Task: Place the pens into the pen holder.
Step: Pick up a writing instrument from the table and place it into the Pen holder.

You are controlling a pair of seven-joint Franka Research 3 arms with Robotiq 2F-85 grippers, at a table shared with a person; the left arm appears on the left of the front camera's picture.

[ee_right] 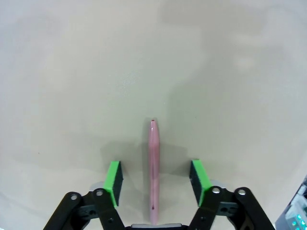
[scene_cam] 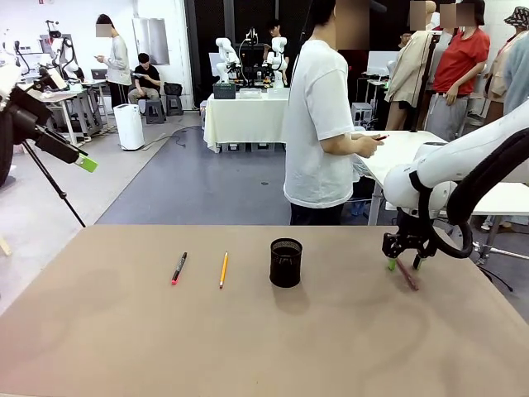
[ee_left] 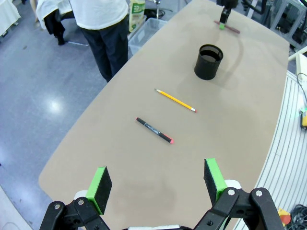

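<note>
The tan table (scene_cam: 124, 331) runs from the robot's side to a person in a white T-shirt (scene_cam: 318, 124), who stands at its far edge turned towards the picture's right, hands together at waist height and away from the tabletop. The white right arm (scene_cam: 463, 165) comes in from the right and bends down to the table's far right part. The left arm is raised off to the left, clear of the table's edge. The left gripper (ee_left: 156, 184) looks down the table's length with its green pads spread wide and nothing between them. In the left wrist view a clear plastic bin (ee_left: 144, 33) sits on the floor by the person's legs, just off the table's edge. The pen holder (scene_cam: 286, 263), a black mesh cup, stands upright near the middle of the table with its mouth open upward. Its inside looks dark, and all three pens in view lie outside it. The right gripper (scene_cam: 403, 265) is low over the table, well to the right of the cup. Its fingers straddle a pinkish-red pen (ee_right: 153, 167) lying flat, with a gap showing on each side, so they are not clamped on it. To the cup's left lie a yellow pencil (scene_cam: 223, 270) and, farther left, a black marker with a pinkish-red end (scene_cam: 178, 268), apart and roughly parallel.
</note>
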